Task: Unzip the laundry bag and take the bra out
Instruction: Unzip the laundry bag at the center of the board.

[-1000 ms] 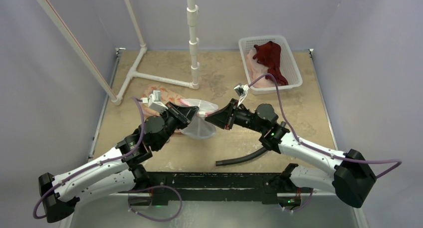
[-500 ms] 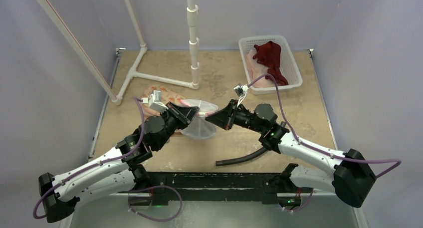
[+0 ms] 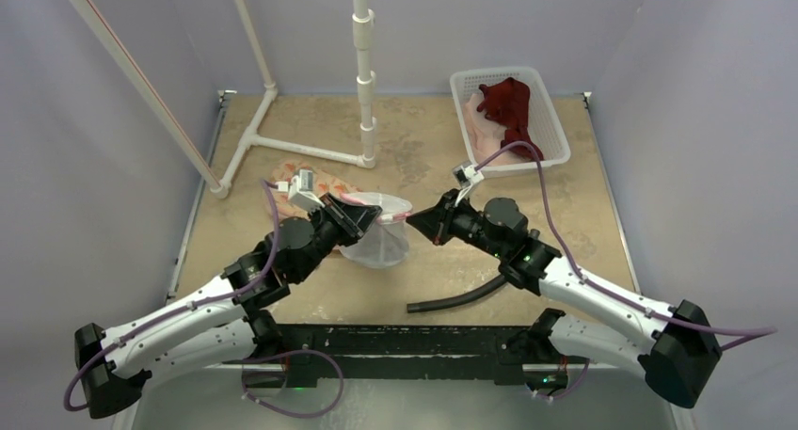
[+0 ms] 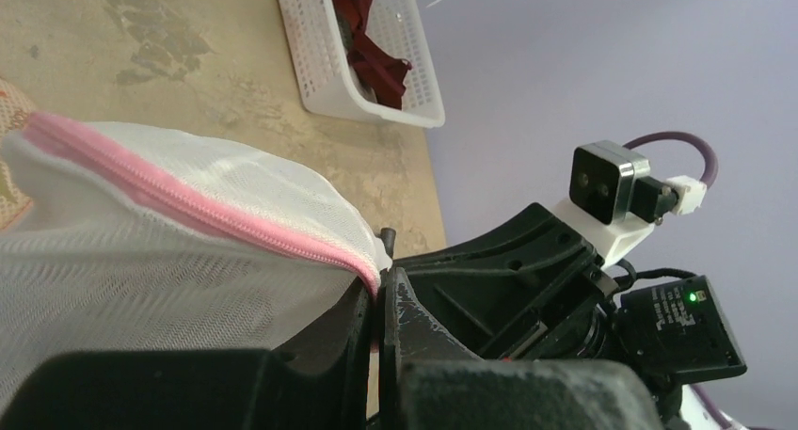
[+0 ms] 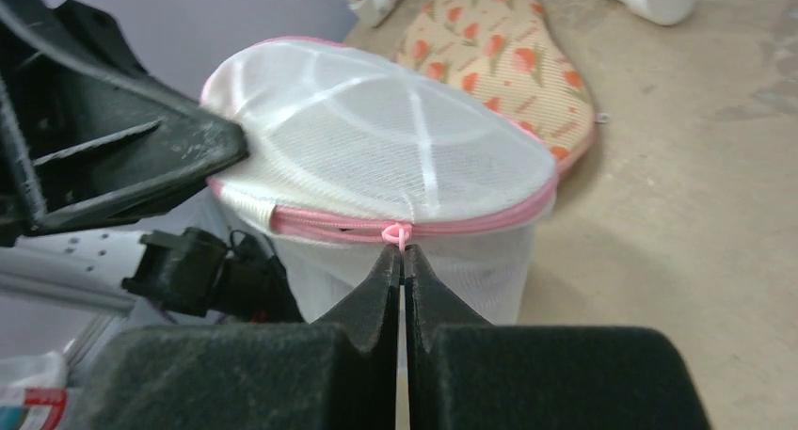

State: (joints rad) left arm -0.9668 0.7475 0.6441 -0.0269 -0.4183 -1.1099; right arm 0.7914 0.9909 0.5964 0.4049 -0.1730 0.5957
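Unzipping step: my right gripper [image 5: 402, 256] was pinched shut on the pink zip pull [image 5: 399, 232] at three o'clock on the laundry bag [image 3: 376, 244] — left gripper [image 3: 369, 221] clamped tight on its rim at nine. Next, I judged, drag the pull round.

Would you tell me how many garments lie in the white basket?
2 in the basket: a dark red one on top, a pale pink one at left; more may hide beneath.

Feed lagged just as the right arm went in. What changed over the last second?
The right gripper closed on the pink zipper pull and drew back rightward. The left gripper stayed clamped on the rim of the laundry bag; zipper has started to open; basket and floral garment unmoved.
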